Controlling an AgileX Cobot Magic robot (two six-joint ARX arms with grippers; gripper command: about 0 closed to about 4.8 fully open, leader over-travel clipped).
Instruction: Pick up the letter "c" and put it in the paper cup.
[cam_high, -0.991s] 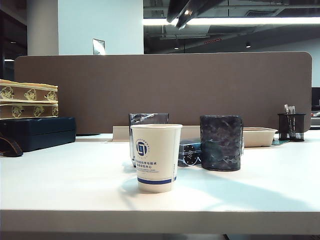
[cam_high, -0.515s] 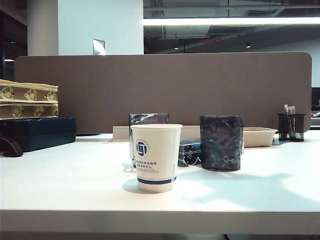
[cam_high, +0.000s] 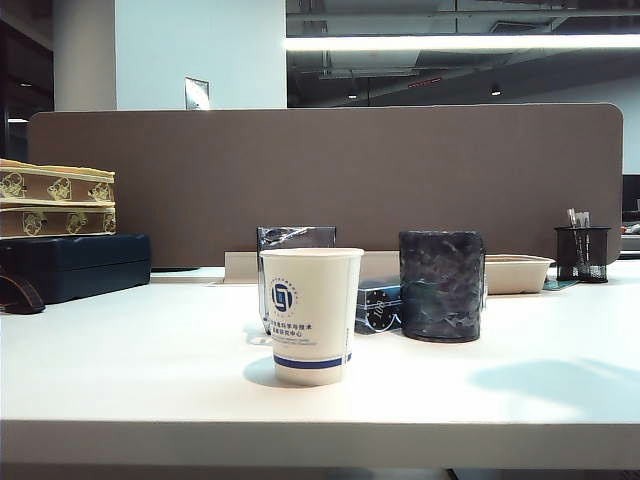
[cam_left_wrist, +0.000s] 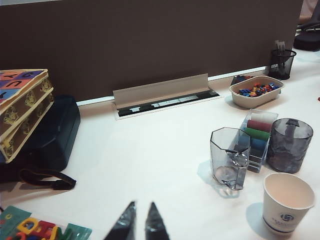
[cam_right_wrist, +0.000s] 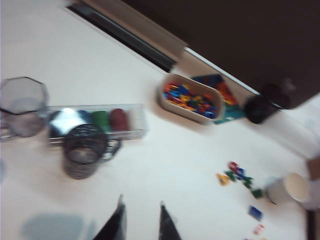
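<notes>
Shadow slid right on table | left claw nearly together | right claw apart, empty

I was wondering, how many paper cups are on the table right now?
2. One paper cup stands near the table's front edge, left of the dark holder; a second cup sits beside the scattered letters, seen only in the blurred right wrist view.
</notes>
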